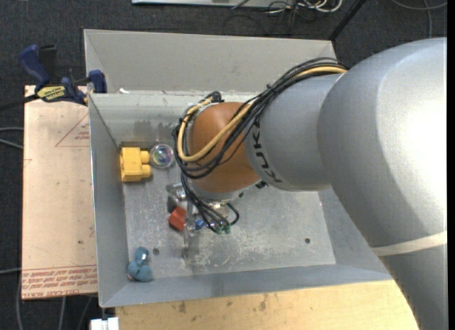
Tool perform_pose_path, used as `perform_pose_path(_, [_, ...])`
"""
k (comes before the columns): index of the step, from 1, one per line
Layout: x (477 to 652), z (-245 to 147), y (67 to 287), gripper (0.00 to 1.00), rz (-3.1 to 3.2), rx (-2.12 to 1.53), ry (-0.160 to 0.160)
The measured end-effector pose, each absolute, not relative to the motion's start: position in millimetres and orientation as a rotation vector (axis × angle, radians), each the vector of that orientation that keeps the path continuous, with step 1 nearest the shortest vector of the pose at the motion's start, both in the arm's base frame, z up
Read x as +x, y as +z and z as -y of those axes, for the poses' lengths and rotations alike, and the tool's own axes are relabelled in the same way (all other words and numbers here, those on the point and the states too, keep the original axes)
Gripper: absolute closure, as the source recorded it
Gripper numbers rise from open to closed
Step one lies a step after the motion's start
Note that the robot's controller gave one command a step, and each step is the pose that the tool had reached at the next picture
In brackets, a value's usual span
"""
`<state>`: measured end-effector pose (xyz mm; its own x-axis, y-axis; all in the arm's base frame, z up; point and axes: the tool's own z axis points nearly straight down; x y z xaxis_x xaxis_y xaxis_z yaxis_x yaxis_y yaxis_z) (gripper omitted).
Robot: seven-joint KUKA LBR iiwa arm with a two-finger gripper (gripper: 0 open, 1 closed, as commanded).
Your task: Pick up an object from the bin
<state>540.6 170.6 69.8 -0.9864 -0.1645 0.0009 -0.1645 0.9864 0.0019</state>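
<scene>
**Jaws down in the middle of the bin, a red piece at their side**

The bin (284,230) has a broad stretch of bare floor on its right half and along the near wall. The few loose things keep to the left. A yellow block (134,163) sits close to the left wall. A small clear ball (162,155) lies just beside the block, on its right. A blue lump (140,267) rests in the near left corner, well apart from the others. The far wall and the right wall have nothing against them.

The arm (355,129) comes in from the right and fills that side of the view above the bin. Its orange cover (220,147) hangs over the middle of the floor, and yellow and black cables (213,124) loop across it. Below the cover the jaws point down at the floor, left of centre. A small red piece (176,219) lies right at their left side. Whether it touches them, or sits between them, cannot be told. How far the jaws stand apart cannot be told either, since the wrist hardware hides them.
</scene>
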Motion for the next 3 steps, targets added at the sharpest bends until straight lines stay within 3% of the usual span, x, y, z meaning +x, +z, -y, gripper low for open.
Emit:
perform_pose_path(1, [542.0, -170, 70, 1.0, 3.132, 0.252, -0.004])
perform_pose_path(2, [540.7, -179, 176, 1.0, 3.149, 0.133, -0.007])
perform_pose_path(3, [545.8, -167, 227, 1.0, 3.148, 0.127, -0.004])
